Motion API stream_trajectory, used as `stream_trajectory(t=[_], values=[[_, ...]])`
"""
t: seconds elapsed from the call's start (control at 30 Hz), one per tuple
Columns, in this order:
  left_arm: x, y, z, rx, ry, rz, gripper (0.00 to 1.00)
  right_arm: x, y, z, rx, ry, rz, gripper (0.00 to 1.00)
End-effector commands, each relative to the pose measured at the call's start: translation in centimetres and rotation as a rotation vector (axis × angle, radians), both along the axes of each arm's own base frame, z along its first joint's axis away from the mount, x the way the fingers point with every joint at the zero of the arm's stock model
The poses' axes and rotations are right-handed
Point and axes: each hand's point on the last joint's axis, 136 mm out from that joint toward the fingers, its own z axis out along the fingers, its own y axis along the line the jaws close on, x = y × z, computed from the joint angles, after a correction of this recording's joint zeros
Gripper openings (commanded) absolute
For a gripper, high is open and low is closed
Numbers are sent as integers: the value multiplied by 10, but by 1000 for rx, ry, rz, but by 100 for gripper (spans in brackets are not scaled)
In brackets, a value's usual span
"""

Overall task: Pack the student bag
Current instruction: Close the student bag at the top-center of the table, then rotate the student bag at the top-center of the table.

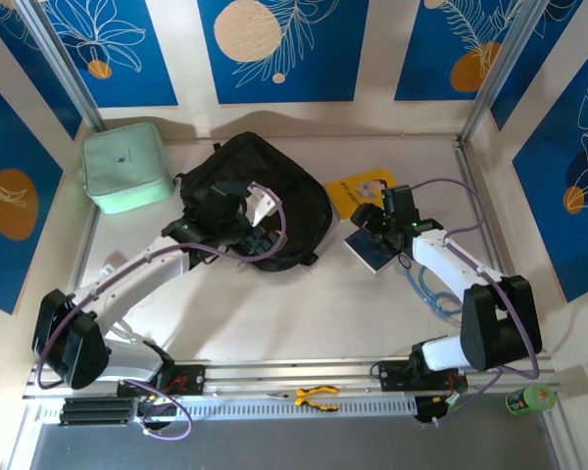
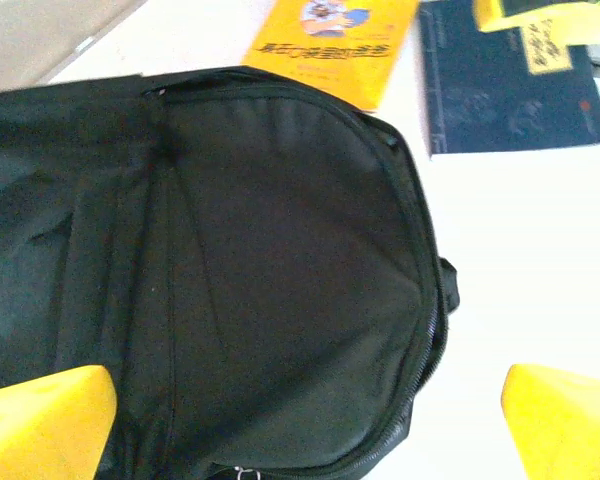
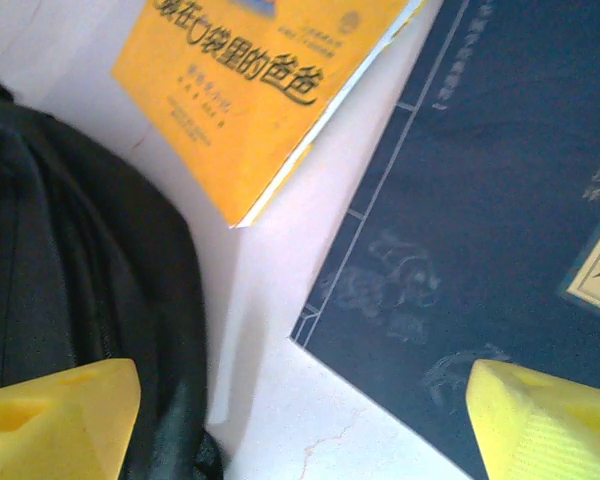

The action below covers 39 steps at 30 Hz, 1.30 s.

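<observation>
L end effector (image 2: 305,420) over blk bag (image 2: 280,250)

Bright, even overhead light; the wrist views are washed out and soft.

From the top, the table (image 1: 304,313) is evenly lit, with faint soft shadows under both arms, and the black student bag (image 1: 294,196) swallows most detail. In the left wrist view the table blows out to near white. In the right wrist view the yellow fingertips (image 3: 60,420) of the right gripper (image 3: 300,430) are out of focus, and the yellow book (image 3: 250,90) casts a soft shadow below its corner.
</observation>
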Motion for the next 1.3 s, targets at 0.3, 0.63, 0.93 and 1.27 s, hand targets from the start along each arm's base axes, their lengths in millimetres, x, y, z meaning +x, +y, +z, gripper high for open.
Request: stream_trajectory(t=[0.3,0.63,0.93,1.27], values=[[74,-17,-86,-127,395,421,96,31,13,-28,122,143,27,83],[51,47,-162,-124,628,616,92,30,25,-55,102,249,80,80],[27,129,-166,79,544,780,93,-19,48,-91,76,412,165,78],[52,78,-78,-125,433,579,99,-97,116,-85,208,451,338,74]])
